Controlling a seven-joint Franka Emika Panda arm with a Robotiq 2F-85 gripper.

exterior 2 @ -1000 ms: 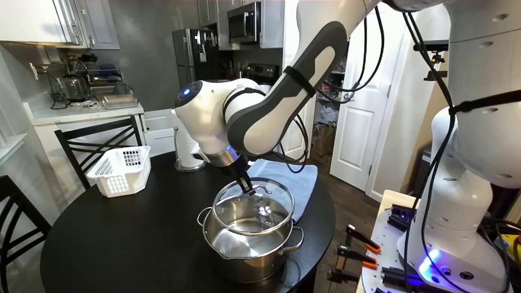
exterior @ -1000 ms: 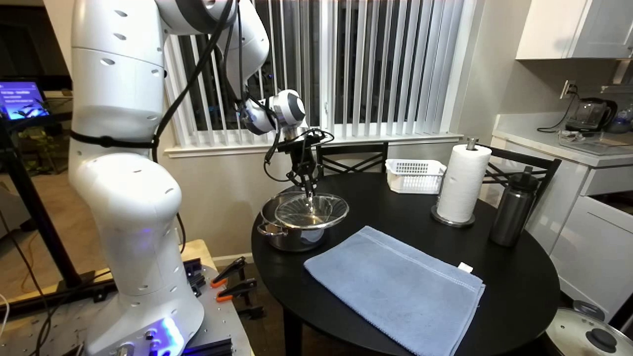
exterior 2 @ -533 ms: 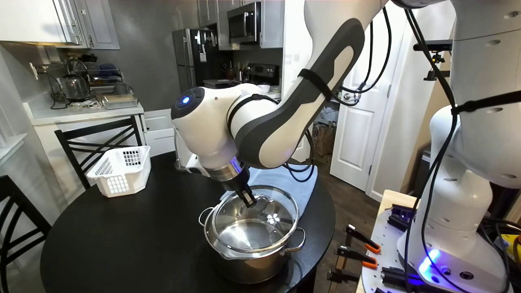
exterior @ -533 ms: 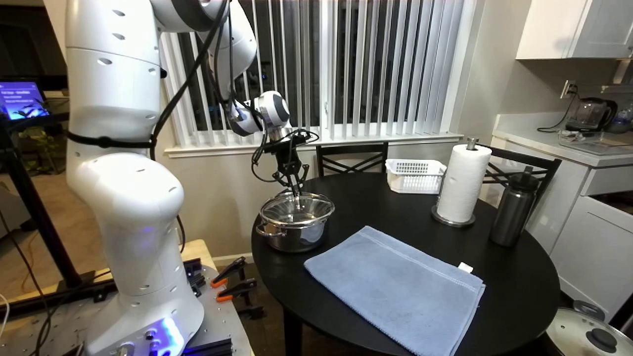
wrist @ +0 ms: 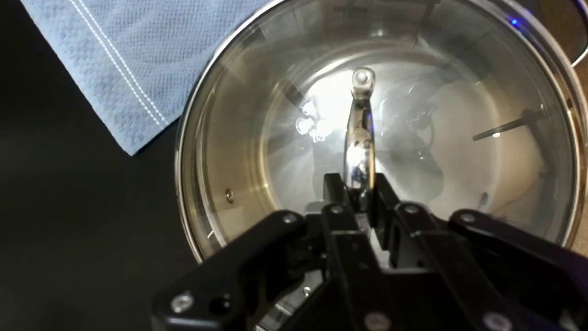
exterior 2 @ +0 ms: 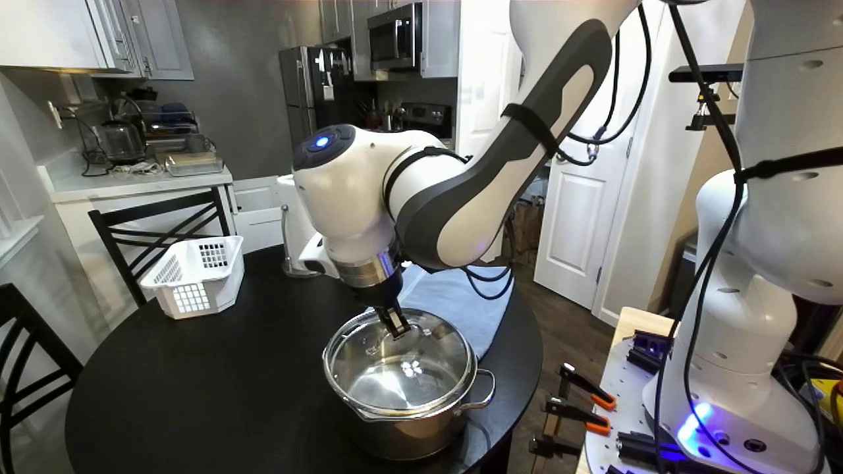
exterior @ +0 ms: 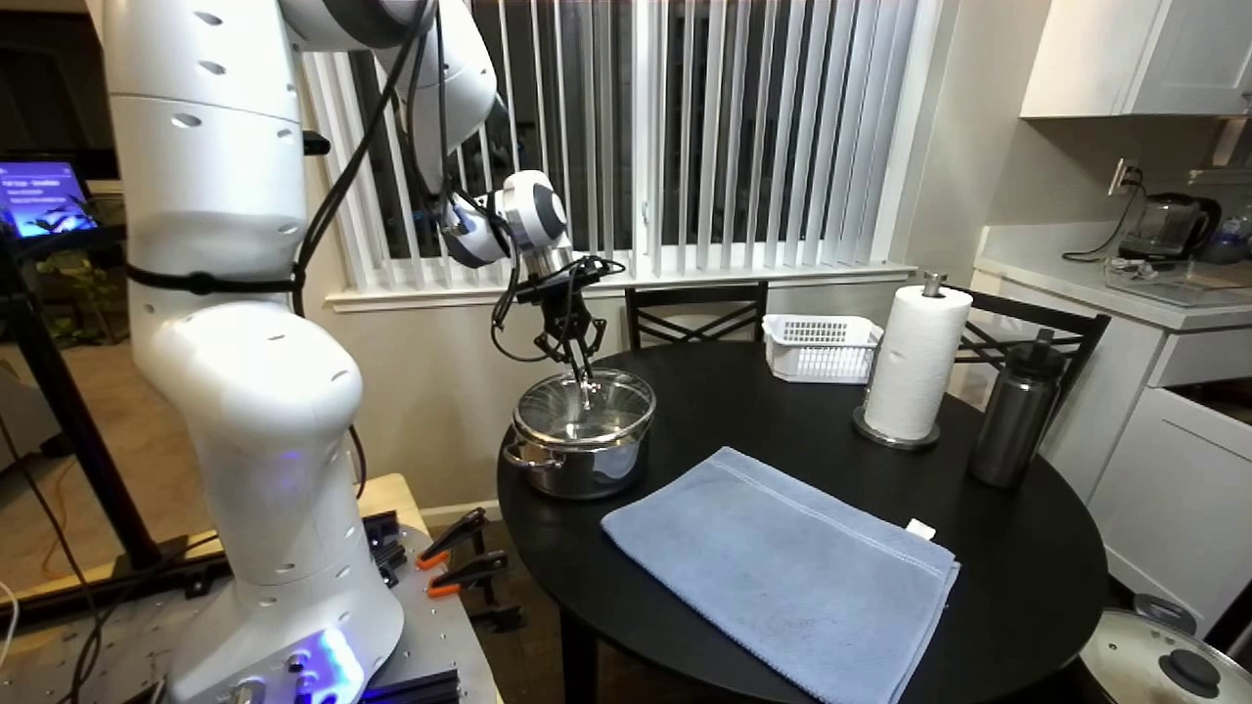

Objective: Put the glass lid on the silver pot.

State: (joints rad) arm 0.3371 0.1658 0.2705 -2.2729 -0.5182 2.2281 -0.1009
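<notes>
The glass lid (exterior: 548, 413) is a clear disc with a metal rim and an arched metal handle (wrist: 360, 133). It lies over the mouth of the silver pot (exterior: 597, 474), and its rim nearly lines up with the pot's rim. In an exterior view the lid (exterior 2: 428, 372) covers the pot (exterior 2: 402, 438); I cannot tell if it is fully seated all round. My gripper (wrist: 359, 191) is shut on the near part of the lid's handle. The gripper shows above the lid in both exterior views (exterior: 584, 376) (exterior 2: 397, 329). The pot's far left handle is hidden in that exterior view.
A blue-grey cloth (exterior: 782, 567) lies beside the pot on the black round table (exterior 2: 197, 395). A white basket (exterior: 822, 349), paper towel roll (exterior: 916, 367) and dark metal canister (exterior: 1017, 416) stand further off. Another lid with a dark knob (exterior: 1188, 672) is low at the right.
The gripper and lid have moved over the pot. The lid, earlier tilted and off to one side, now lies nearly level and nearly centred on the pot. The pot has hardly moved.
</notes>
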